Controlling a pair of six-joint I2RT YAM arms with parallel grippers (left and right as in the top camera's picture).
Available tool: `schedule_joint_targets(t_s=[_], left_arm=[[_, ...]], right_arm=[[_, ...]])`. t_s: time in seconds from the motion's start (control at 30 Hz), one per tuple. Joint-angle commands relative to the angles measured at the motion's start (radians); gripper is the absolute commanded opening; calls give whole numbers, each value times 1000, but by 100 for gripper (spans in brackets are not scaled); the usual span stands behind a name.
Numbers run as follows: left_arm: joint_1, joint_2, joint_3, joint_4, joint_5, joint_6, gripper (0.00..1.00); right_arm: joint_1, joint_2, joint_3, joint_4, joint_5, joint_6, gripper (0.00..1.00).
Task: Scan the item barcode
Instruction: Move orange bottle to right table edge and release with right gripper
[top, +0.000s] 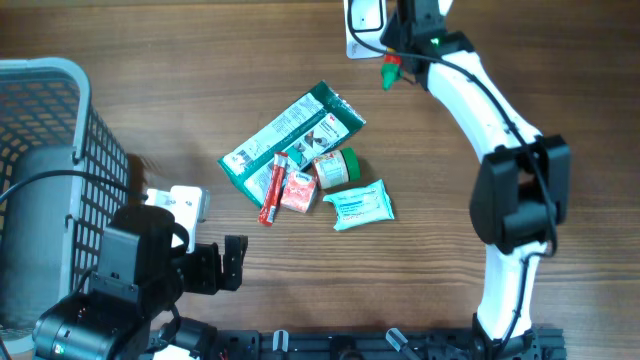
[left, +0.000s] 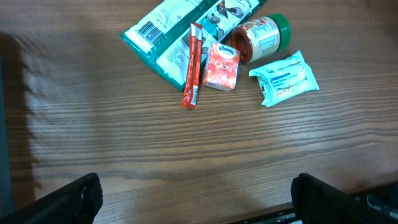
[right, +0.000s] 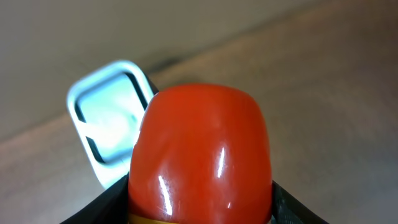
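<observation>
Your right pincer (top: 402, 52) is at the top of the overhead frame, right of centre, partly closed on a red item (top: 390, 72) with a green cap. The item shows red and green from above. In the right wrist view its glossy red body (right: 199, 155) fills the centre and bottom, with a dark finger (right: 109, 208) at each lower edge pressing its sides and a thin yellow band just under the red. The white scanner (top: 362, 25) sits just left of the held item at the top edge. In the right wrist view the scanner (right: 109, 124) is upper left, behind the item, with its window facing the camera. I can't tell whether they touch.

Your left pincer (top: 232, 262) is lower left in the overhead view, jaws wide apart and holding nothing. It hangs over bare table (left: 124, 137).

The rest is piled mid-frame:
- a green pouch (top: 290, 135) with its barcode showing
- a red stick pack (top: 272, 188) lying on the pouch's lower edge
- a small Kleenex pack (top: 298, 190)
- a green-lidded jar (top: 337, 168) on its side
- a teal wipes packet (top: 360, 203)

A grey basket (top: 60, 150) is at the left edge.
</observation>
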Motion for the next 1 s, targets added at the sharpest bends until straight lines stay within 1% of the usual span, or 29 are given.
schedule_joint_targets(t_s=[0.0,0.07,0.13,0.23,0.37,0.4,0.47,0.5,0.53,0.57,0.63,0.67,0.73,0.77,0.83,0.87,0.97], left_arm=[[-3,-5,7,2,-3,5,100],[-3,-5,7,2,-3,5,100],[-3,-5,7,2,-3,5,100],[-3,-5,7,2,-3,5,100],[-3,-5,7,2,-3,5,100],[-3,-5,7,2,-3,5,100],[-3,-5,7,2,-2,5,100],[-3,-5,7,2,-3,5,100],[-3,-5,7,2,-3,5,100],[-3,-5,7,2,-3,5,100],[-3,-5,7,2,-3,5,100],[-3,-5,7,2,-3,5,100],[-3,-5,7,2,-2,5,100],[-3,-5,7,2,-2,5,100],[-3,-5,7,2,-3,5,100],[-3,-5,7,2,-2,5,100],[-3,-5,7,2,-3,5,100]], right_arm=[[19,126,195,79,77,-65,25],[26,211,269,157,78,-65,26],[35,264,301,239,78,-65,26],[55,276,301,319,78,-85,29],[57,274,305,311,82,-86,30],[57,273,323,279,98,-86,30],[48,272,419,132,169,-105,29],[32,272,494,22,188,-146,29],[0,266,598,-149,260,-172,31],[-31,261,650,-251,320,-172,31],[-129,248,704,-427,395,-168,31],[-164,242,704,-472,400,-161,31],[-285,243,703,-599,394,-126,30],[-348,243,690,-640,385,-103,30],[-463,243,658,-657,354,-102,29],[-510,245,641,-651,349,-102,27],[-690,253,552,-603,337,-112,26]])
